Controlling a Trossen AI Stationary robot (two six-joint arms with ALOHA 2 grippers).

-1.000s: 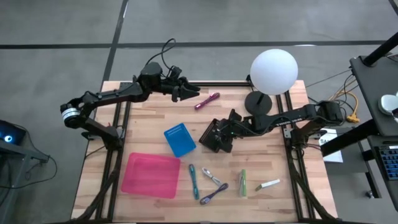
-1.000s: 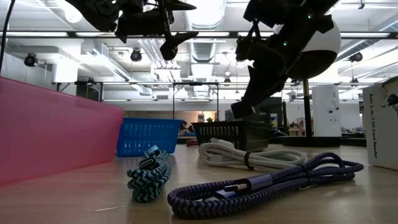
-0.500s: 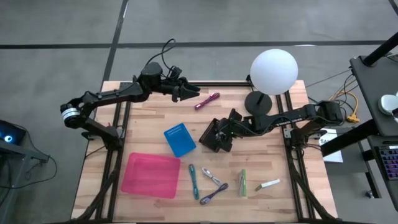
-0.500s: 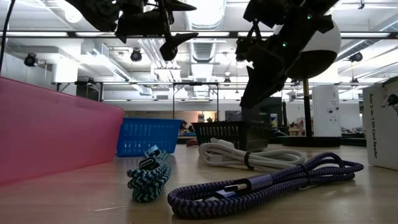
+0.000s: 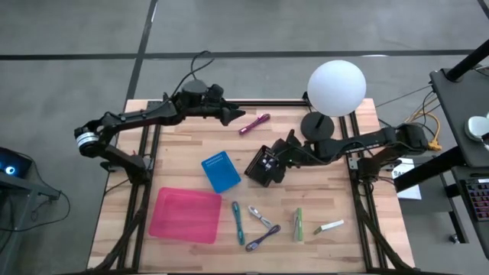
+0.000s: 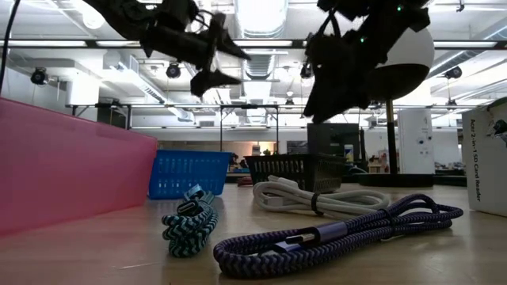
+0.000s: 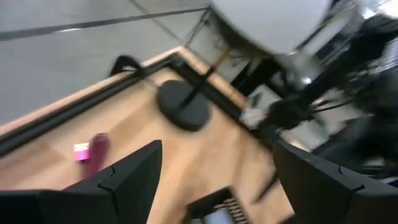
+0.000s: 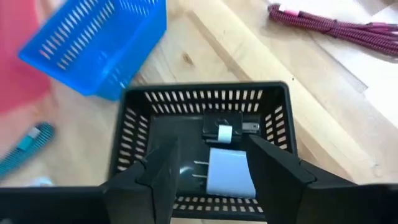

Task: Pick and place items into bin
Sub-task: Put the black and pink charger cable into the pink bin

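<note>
Hovering right over the black slotted basket point(image 8: 205, 155), your right gripper point(image 5: 276, 159) has its fingers partly open with nothing between them. Inside that basket you've got a white plug-style charger point(image 8: 227, 171) lying flat, with a smaller dark adapter point(image 8: 222, 126) touching it.

Your left gripper point(image 5: 229, 114) is up near the far edge of the table — fingers parted, holding nothing — with the magenta braided cable point(image 5: 254, 123) lying just beside it.

The rest is still loose on the pale wooden slat tabletop point(image 5: 183, 145): a teal braided cable point(image 6: 190, 222), a white rubbery cable point(image 6: 317, 198) and a purple woven one point(image 6: 341, 233) coiled near the front, plus a green piece point(image 5: 298, 224) and a small white stick point(image 5: 331, 226) off to the right.

The blue mesh basket point(image 5: 221, 171) sits just beside the black one, and the flat pink tray point(image 5: 186, 215) is near the front left. The white globe lamp point(image 5: 336, 88) on its round black base stands at the back right. Behind the table it's a workshop ceiling — ducts and strip lights.
</note>
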